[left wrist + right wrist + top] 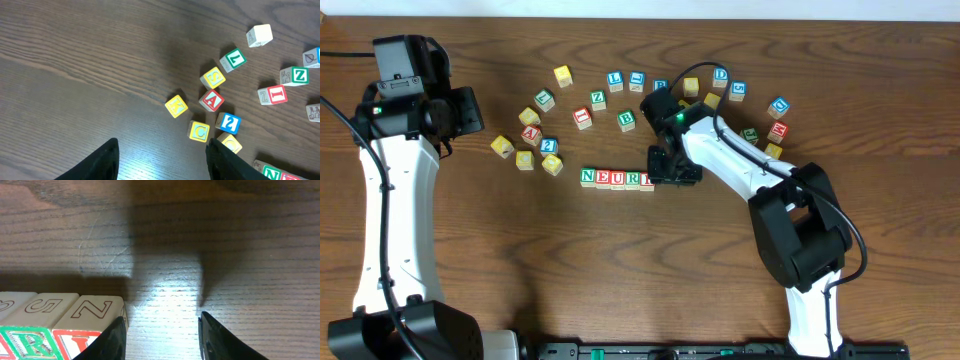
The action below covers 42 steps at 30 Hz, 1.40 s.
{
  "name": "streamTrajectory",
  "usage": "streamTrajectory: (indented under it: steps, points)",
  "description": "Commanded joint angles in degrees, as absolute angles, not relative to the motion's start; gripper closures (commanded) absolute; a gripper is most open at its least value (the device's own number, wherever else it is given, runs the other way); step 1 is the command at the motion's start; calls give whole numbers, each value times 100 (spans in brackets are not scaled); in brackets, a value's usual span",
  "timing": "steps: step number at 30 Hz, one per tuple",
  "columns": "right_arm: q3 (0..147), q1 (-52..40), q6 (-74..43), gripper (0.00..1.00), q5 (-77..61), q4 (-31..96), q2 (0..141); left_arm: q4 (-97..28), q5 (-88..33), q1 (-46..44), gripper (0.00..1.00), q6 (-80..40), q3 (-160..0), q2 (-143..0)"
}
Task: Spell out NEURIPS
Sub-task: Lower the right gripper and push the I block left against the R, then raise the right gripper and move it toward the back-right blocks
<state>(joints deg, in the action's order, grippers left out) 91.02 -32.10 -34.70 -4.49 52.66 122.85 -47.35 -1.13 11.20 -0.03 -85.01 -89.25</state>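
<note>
Open wood spans the near edge of the brown wooden table (570, 285). Mid-table, a row of small wooden letter cubes (615, 179) reads N, E, U, R, with a fifth cube half hidden. At the row's right end the right gripper (159, 340) stands with jaws apart over bare wood, one finger just beside the end cube. The left gripper (162, 162) hangs at the left, jaws apart and empty. Loose letter cubes (626, 121) arc beyond.

cube row (610, 178) reading NEUR; Z cube (299, 76), A cube (212, 100)
</note>
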Motion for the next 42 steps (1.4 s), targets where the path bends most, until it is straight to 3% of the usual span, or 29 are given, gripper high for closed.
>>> streamTrajectory:
  steps: [1,13,22,42]
  points:
    - [9354,-3039,-3153,57,-467,5317,12095,-4729,-106,1129,45,-34,-8556,-8991]
    - [10862,-2779,-1957,46,-469,6226,11902,-4731,-106,1129,45,-34,-8556,-8991]
    - [11834,-2779,-1747,44,-469,6676,11902,-4733,-106,1129,43,-34,-8556,-8991]
    - [11972,-2783,-1868,44,-429,6359,11915,-4731,-106,1129,39,-34,-8556,-8991]
